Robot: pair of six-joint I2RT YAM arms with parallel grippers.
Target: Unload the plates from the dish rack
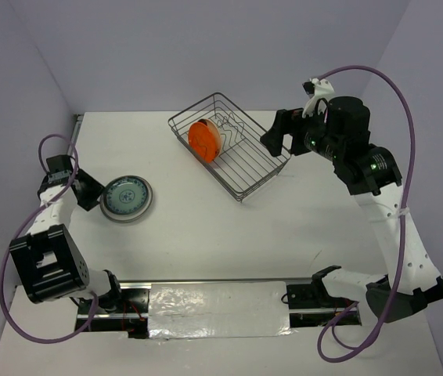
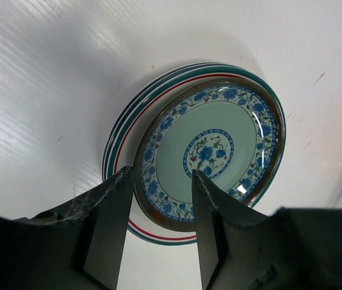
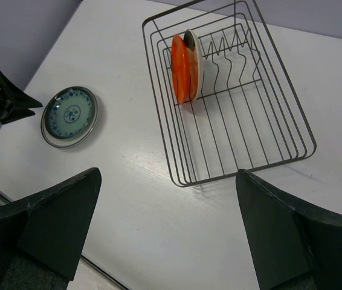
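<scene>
Two plates left in the rack (image 3: 249,164), one orange, one cream-rimmed, as far as can be told. Stand on edge in the wavy slot wires at the basket's left end, orange one toward the end wall, cream-rimmed one toward the vacant slots. Propped upright by the wires alone, so likely reachable only from above, by the rim. Dark mark at the top edge, too small to read.

Well apart from both pincers. As for the right gripper (image 3: 168,175): spread wide, gripping nothing, hung high by the rack's right end in the overhead view, looking down over the whole basket, with the two plates across at the opposite end. Probably placed there for a clear drop onto those upper rims.

Farther out, on the table (image 1: 198,235) to the left, a small stack: blue-patterned plate (image 2: 210,148) face up on a striped plate (image 2: 118,145), red and green rings showing round the edge. Laid flat and nested, presumably for a steady pile away from the rack. Beside it the left gripper (image 2: 162,178), closing, fingers (image 2: 107,223) parted to either side of the top plate's near rim and clamping nothing; touching the rim or just clear of it, cannot tell. Judged from the lie of things: unloading nearly done, two plates to go.
</scene>
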